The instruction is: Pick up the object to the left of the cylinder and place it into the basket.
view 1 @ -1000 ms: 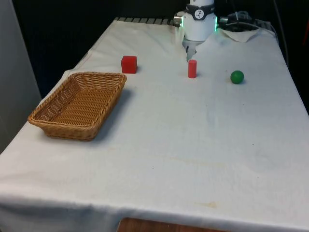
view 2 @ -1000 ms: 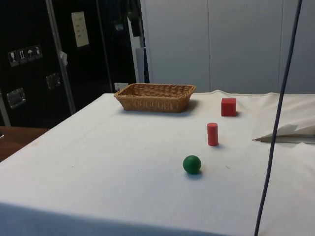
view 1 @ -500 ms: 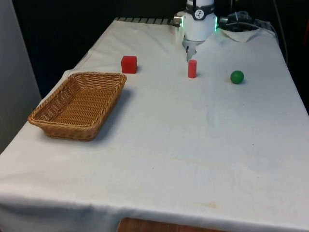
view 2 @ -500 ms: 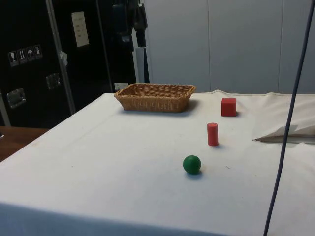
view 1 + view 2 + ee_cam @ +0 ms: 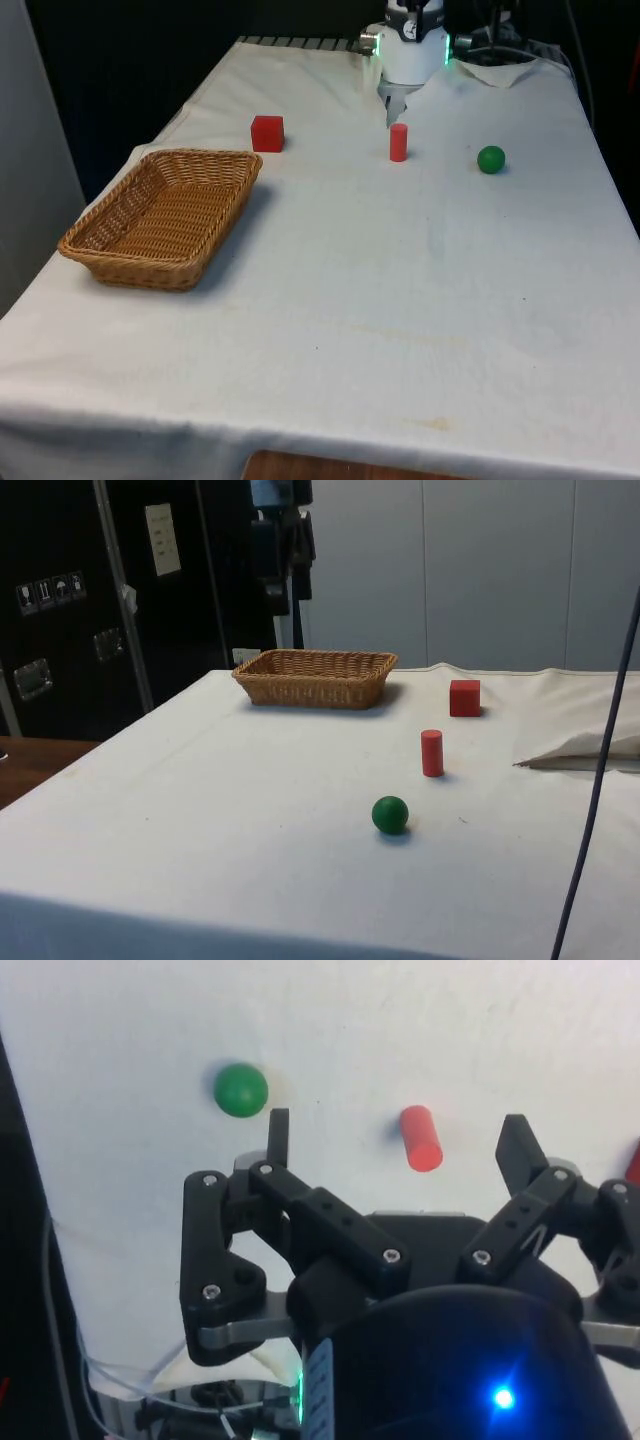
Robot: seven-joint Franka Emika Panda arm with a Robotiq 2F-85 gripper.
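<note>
Gripper (image 5: 398, 1135) spread wide, high above the table.
Red cube (image 5: 267, 133) sits left of the cylinder (image 5: 398, 142), basket (image 5: 120, 250) nearer.

A small red block (image 5: 267, 133) sits flat on the white cloth, off to one side of the open black gripper (image 5: 397, 1135) and well below it. A wide brown woven basket (image 5: 110, 225) lies farther away on that same side. A short red cylinder (image 5: 421, 1138) stands upright on the cloth, nearer the robot's base than the gripper.
</note>
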